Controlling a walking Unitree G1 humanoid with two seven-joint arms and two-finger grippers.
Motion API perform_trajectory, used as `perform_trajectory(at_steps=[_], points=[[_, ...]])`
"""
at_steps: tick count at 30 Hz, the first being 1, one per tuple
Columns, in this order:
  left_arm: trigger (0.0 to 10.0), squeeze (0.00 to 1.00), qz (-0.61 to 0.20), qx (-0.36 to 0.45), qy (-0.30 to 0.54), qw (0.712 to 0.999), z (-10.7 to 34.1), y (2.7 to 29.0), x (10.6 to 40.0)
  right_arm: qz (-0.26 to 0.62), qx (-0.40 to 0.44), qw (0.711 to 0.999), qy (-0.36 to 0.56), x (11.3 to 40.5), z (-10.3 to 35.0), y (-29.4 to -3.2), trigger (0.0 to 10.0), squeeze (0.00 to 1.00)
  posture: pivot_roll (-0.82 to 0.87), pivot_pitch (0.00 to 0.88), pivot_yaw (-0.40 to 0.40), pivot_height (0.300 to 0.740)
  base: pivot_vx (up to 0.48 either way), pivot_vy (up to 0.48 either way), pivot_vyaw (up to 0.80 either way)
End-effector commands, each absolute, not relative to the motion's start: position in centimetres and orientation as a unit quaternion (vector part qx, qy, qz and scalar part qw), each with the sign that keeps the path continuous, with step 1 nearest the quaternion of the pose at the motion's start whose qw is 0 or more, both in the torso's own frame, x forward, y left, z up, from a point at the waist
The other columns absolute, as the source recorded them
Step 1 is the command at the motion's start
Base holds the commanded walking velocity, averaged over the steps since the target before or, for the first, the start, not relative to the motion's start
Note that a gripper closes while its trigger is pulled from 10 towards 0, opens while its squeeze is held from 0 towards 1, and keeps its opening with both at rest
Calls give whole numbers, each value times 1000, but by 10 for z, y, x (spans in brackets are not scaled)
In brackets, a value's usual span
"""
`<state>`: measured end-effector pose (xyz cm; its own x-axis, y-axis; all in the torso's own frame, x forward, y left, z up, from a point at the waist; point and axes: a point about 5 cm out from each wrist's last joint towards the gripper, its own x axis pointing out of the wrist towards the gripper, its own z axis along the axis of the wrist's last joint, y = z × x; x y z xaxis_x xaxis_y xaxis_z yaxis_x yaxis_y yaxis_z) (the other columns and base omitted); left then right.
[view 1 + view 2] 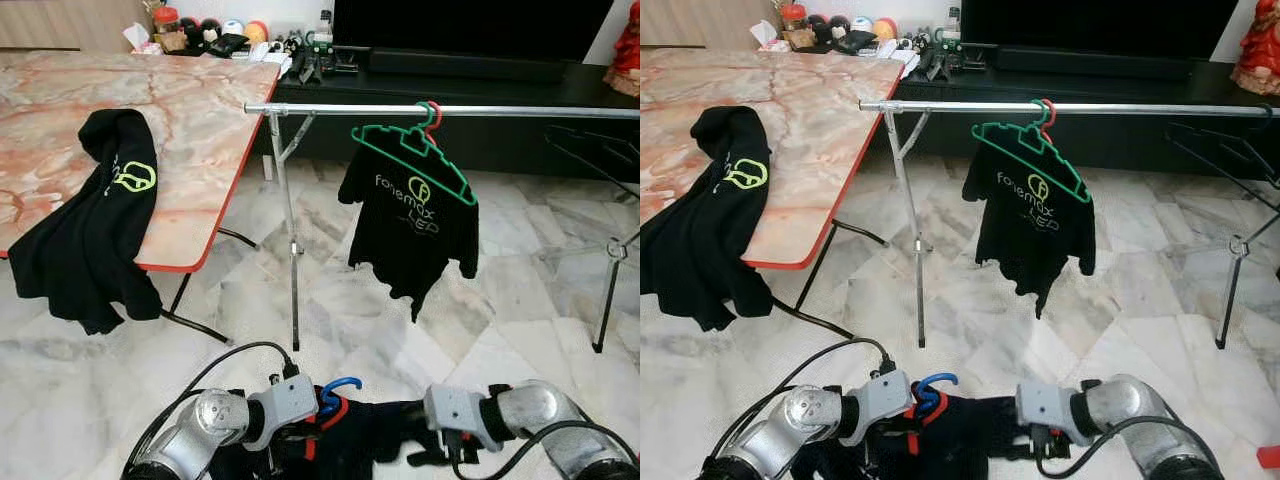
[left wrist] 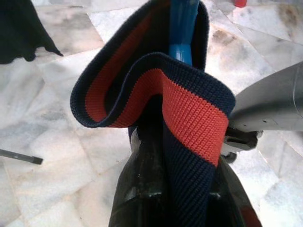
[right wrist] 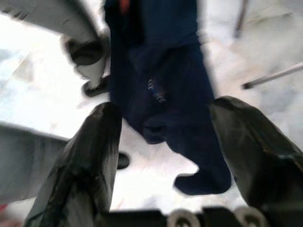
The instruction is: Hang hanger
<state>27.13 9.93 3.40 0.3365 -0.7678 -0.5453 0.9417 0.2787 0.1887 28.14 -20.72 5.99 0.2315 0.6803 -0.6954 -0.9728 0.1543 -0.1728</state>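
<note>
L gripper was clamped on the navy/red collar of a garment, w/ the blue hanger hook poking up thru it, low and near. R gripper had fingers spread wide, garment between but not pinched. Far off: rail w/ green hanger and black shirt; table far left.

A green hanger beside a red hook hangs on the silver rail, carrying a black T-shirt printed in pale lettering and a yellow-green logo. A second black shirt — same yellow-green logo — lies on the pink-marbled, red-edged table. The blue hanger sits in a navy garment with a red-striped collar — over white, grey-veined floor tiles
</note>
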Motion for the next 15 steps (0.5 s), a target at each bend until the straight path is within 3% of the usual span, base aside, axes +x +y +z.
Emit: perform_trajectory(at_steps=[1,2,3,4,5,6,7,8,11,15], points=[[0,0,-546,244,171,783,33,101,270,551,-307,741,230,286,66,-216,10000,1000,-67,116,6,740,0,0,0],[0,0,-535,244,172,790,31,103,269,524,-302,764,225,289,69,-222,10000,1000,-71,114,5,740,0,0,0],[0,0,-521,242,172,800,30,106,269,495,-296,786,223,292,70,-227,10000,565,-75,110,8,740,0,0,0],[0,0,-489,237,170,822,28,110,271,459,-284,811,225,293,66,-232,10000,0,-77,106,9,740,0,0,0],[0,0,-463,231,169,839,27,113,273,428,-269,832,228,292,61,-235,10000,0,-78,105,9,740,0,0,0],[1882,0,-433,223,165,858,25,116,273,385,-242,859,235,289,51,-237,10000,0,-75,102,11,740,0,0,0],[1882,0,-415,218,162,868,24,117,274,357,-223,875,240,287,44,-238,10000,0,-75,102,11,740,0,0,0],[10000,0,-401,202,165,878,21,118,272,304,-183,902,244,283,32,-238,10000,0,-76,95,15,740,0,0,0],[10000,0,-365,157,167,902,16,120,267,177,-77,943,272,267,0,-235,10000,0,-79,85,25,740,0,0,0],[10000,0,-330,120,165,922,14,122,265,80,4,946,313,245,-28,-230,10000,0,-72,78,30,740,0,0,0]])
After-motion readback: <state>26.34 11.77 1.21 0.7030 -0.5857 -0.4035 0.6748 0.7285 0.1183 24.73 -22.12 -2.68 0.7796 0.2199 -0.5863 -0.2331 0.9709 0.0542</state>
